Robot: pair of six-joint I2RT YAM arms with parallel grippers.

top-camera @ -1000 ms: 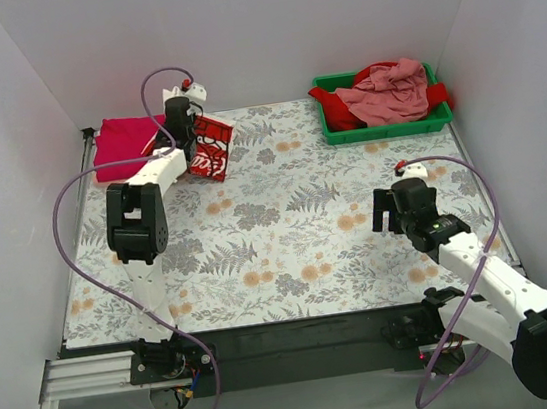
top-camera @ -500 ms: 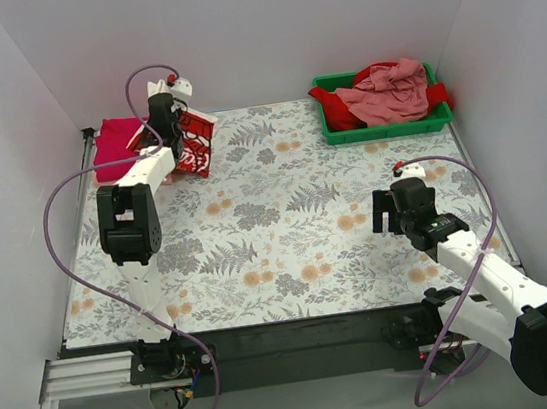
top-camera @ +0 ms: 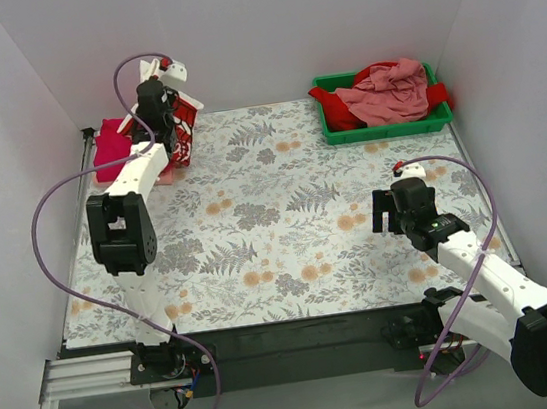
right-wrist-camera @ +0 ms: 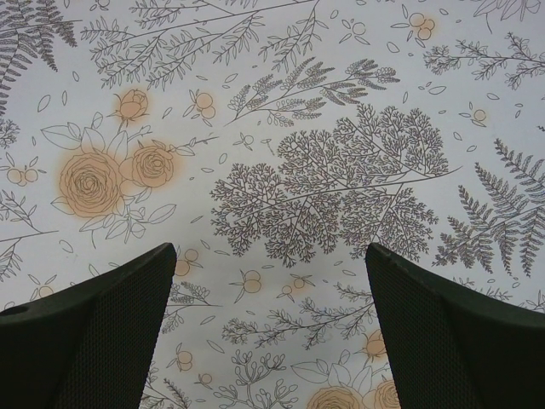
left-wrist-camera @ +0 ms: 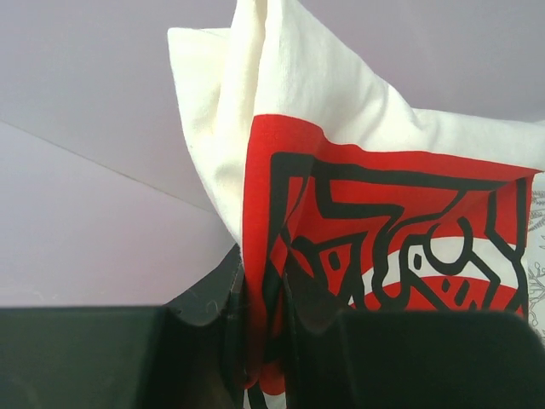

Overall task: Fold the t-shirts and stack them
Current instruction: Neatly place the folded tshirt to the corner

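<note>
**Left arm moves printed t-shirt toward far-left corner**

Since one second ago the left arm has swung left and back. The white t-shirt (left-wrist-camera: 324, 111) now hangs at the right edge of the folded crimson t-shirt (top-camera: 110, 150) in the far-left corner of the table (top-camera: 286, 223). The left hand (left-wrist-camera: 266, 332) pinches a fold of the white t-shirt, which is soft cloth with a red-and-black print. The right hand (right-wrist-camera: 268, 251) has not moved; its fingers are spread above the floral cover. The green plastic tray (top-camera: 385, 130), far right, holds a crumpled pink t-shirt (top-camera: 390, 93) lying over a red t-shirt (top-camera: 342, 110).
</note>
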